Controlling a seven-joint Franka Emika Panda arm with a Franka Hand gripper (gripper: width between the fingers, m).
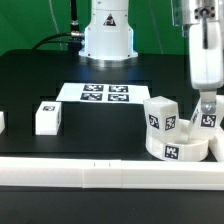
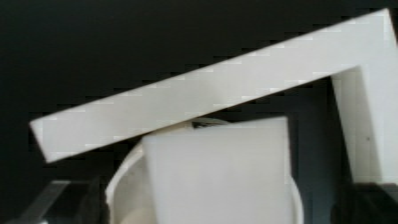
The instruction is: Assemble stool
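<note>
One seat disc (image 1: 172, 152), three leg blocks (image 1: 47, 117), one marker board (image 1: 106, 94)

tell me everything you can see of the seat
The seat is a round, low, thick white disc, plastic by its look, with a black-and-white tag on its side wall. It lies flat on the black table at the exterior view's right, close to the front rail. Two tagged blocks are on it: the left leg, upright, and the right leg, which leans under the open gripper.
</note>
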